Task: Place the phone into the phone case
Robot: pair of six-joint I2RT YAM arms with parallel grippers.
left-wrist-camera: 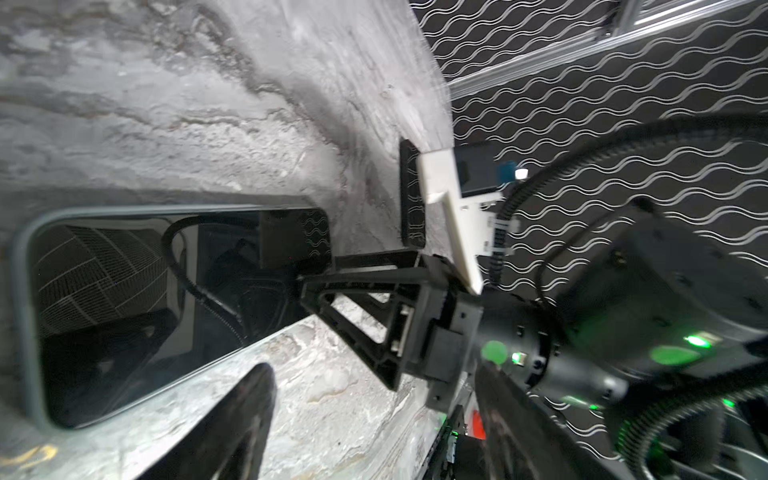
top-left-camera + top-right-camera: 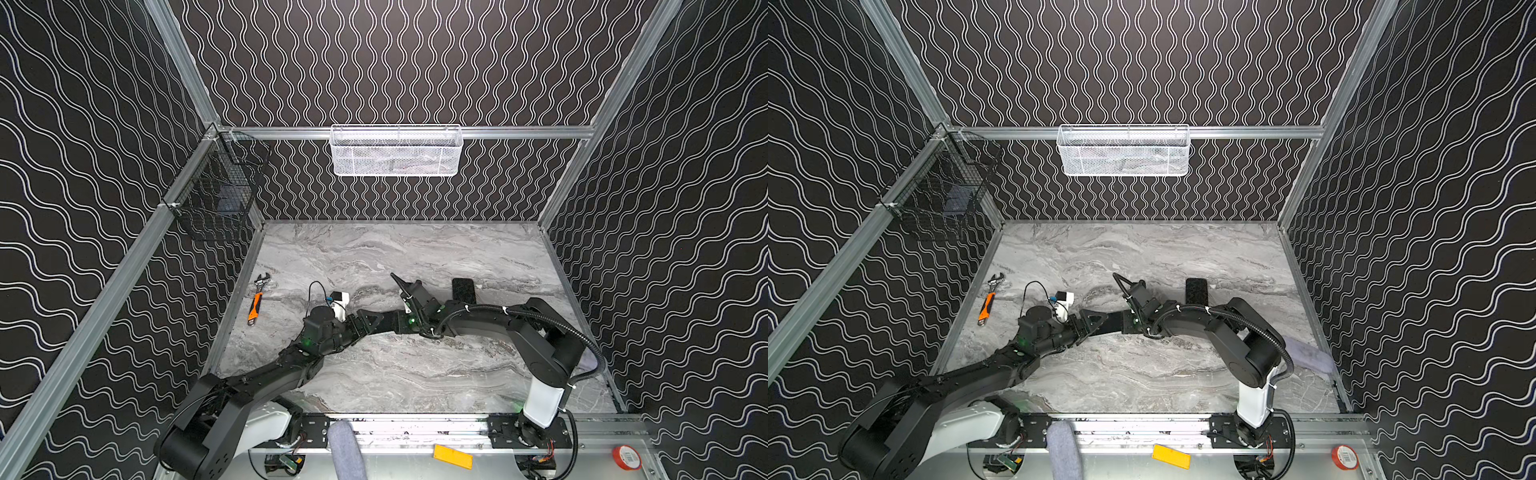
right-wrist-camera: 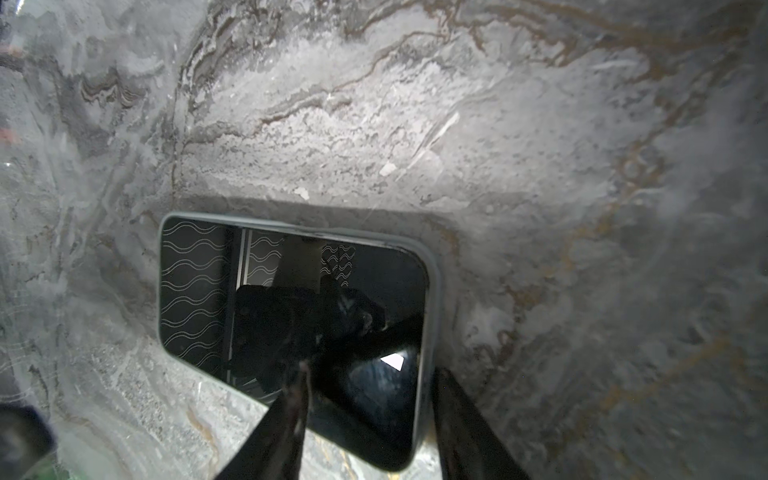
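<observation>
Black wavy-lined walls (image 2: 395, 62) enclose a marble tabletop (image 2: 415, 374) bearing the phone (image 3: 199, 282).

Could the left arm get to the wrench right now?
Probably yes: the wrench lies by itself on the table, on the left arm's side, with nothing standing between them.
</observation>
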